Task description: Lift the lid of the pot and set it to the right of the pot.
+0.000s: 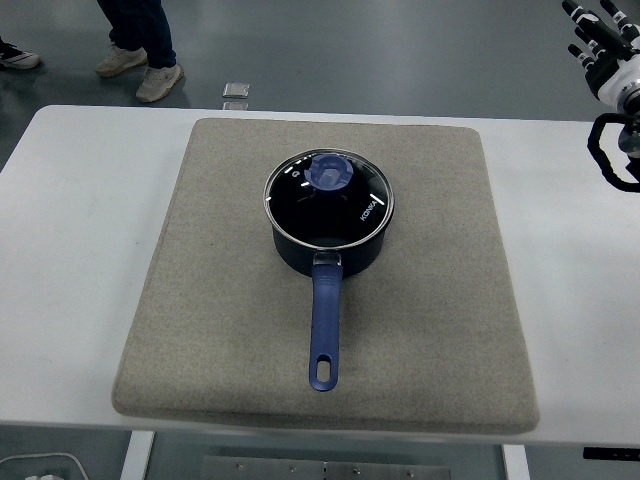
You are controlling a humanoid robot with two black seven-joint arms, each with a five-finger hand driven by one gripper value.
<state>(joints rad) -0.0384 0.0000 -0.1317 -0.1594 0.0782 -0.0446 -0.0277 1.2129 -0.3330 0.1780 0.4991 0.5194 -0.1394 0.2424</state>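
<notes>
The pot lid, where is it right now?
In the head view, the glass lid sits on the blue pot, mid-mat, far from the right hand at top right.

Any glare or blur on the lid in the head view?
Head view: sharp; small white glare streaks on the glass lid near its rim, knob clearly visible; soft shadow of the pot on the mat; right hand at top-right edge, slightly soft.

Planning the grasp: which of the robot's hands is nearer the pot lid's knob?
Right. The right hand is raised at the picture's top right corner, far right of and beyond the blue knob on the lid. The left hand is not in view.
</notes>
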